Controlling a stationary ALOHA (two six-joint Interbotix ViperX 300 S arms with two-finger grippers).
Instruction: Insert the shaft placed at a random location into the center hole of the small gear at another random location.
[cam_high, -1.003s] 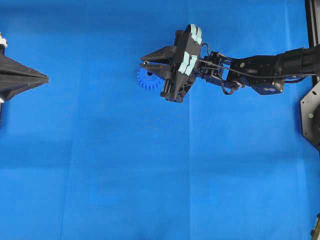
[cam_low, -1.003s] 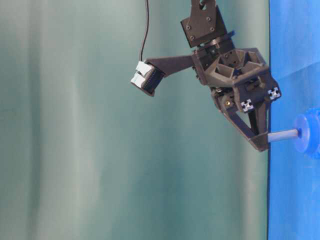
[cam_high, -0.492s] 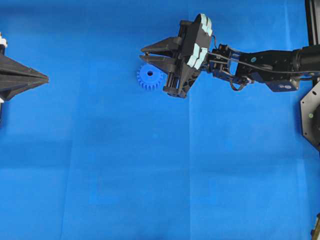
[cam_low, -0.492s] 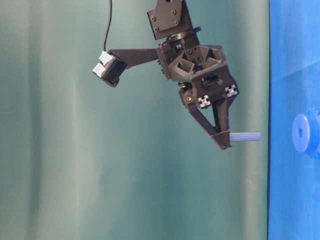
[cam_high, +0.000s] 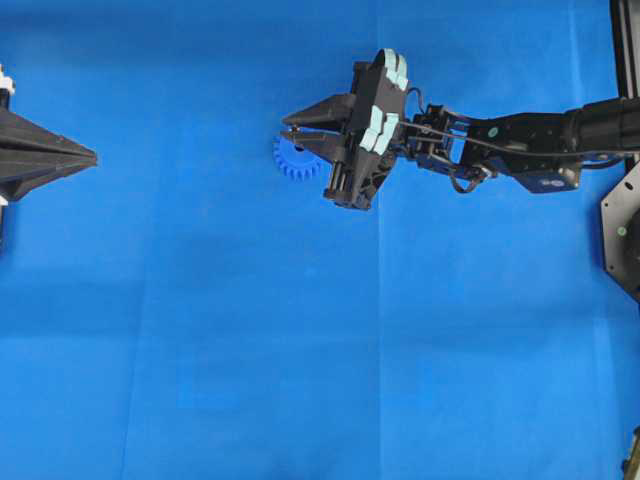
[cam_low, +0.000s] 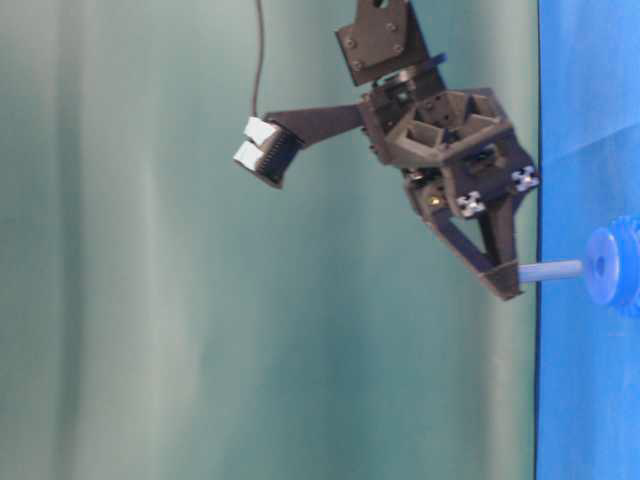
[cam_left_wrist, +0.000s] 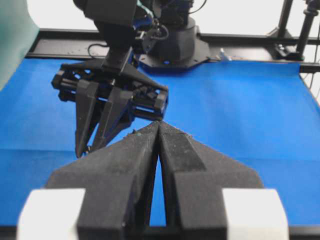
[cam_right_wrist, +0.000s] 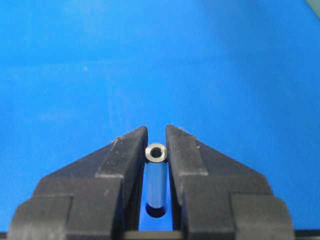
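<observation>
Right gripper (cam_low: 505, 285) has dropped back toward the bench since half a second ago, bringing the shaft (cam_low: 550, 270) to the small gear (cam_low: 612, 265).

Jaws pinch the shaft's upper end; the left gripper (cam_left_wrist: 159, 131) rests closed, well apart. The pin looks stiff, smooth and slippery, best held high. Table-level view shows its tip just short of the hub; overhead, the gripper hides that gap; it has not entered the center hole.

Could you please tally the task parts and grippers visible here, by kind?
Gears: 1, the gear
Shafts: 1, the shaft
Grippers: 2, the left gripper and the right gripper
Total: 4
</observation>
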